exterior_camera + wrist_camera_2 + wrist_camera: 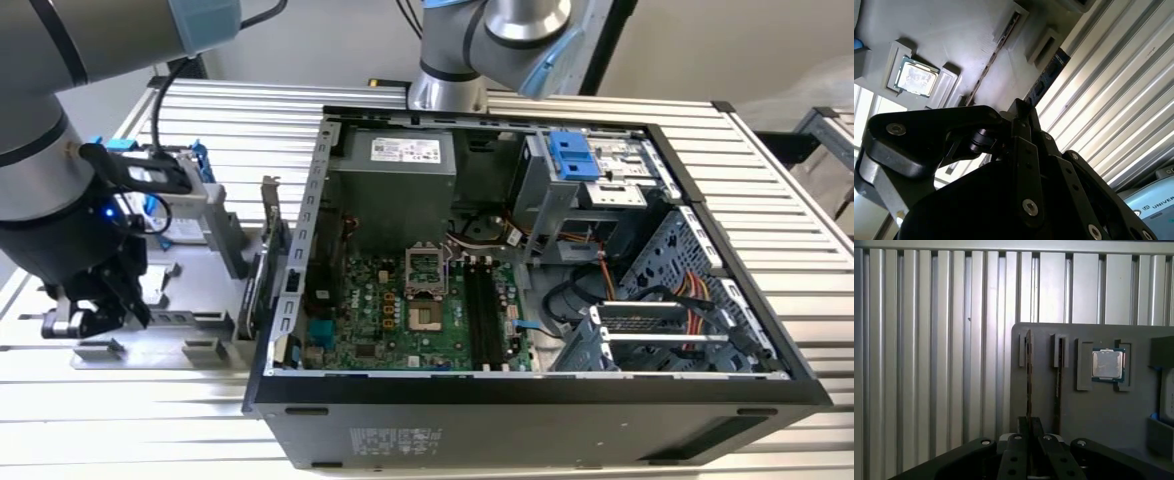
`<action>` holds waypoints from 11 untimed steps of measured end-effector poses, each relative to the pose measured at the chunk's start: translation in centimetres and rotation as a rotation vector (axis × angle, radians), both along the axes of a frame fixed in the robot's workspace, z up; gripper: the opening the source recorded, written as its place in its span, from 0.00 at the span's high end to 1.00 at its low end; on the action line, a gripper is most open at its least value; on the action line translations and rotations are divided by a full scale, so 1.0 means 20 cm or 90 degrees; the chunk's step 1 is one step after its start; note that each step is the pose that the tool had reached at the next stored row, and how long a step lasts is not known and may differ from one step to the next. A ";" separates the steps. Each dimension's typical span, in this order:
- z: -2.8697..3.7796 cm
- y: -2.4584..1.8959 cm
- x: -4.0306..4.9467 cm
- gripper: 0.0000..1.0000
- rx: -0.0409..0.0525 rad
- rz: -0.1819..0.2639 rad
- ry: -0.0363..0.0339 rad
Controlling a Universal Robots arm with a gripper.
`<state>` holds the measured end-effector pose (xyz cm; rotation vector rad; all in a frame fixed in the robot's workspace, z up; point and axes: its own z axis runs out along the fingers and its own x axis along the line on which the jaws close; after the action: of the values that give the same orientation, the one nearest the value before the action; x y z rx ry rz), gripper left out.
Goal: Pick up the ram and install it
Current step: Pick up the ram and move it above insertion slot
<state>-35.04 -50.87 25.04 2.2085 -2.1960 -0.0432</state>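
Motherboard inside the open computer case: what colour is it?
The motherboard is green, clearest in the exterior view.

Count: 1 ram (1029, 375) (1058, 385) standing in a slot, 1 ram held in the gripper, 1 processor chip (1108, 365), 1 gray holder (1094, 410) carrying them, 1 hard drive (198, 205), 1 upright card (272, 230), 1 open computer case (534, 410), 1 bench (801, 240).

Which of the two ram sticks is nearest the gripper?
The ram farther from the CPU, at the edge of the holder; the gripper lines up with it. The other stick stands beside the CPU.

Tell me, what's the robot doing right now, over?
End effector shut on the ram. Ram on edge above its gray holder slot. Second stick beside it, apart.
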 end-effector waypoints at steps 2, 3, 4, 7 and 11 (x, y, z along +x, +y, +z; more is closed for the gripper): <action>0.007 0.000 0.000 1.00 0.0000 0.000 0.0000; 0.010 0.000 0.000 1.00 0.0000 0.000 -0.0001; 0.014 0.000 0.000 1.00 0.0000 0.000 0.0000; 0.025 0.000 0.000 1.00 0.0001 0.000 -0.0001; 0.040 0.000 0.000 1.00 0.0000 0.000 0.0000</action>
<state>-35.04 -50.87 25.85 2.2086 -2.1960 -0.0432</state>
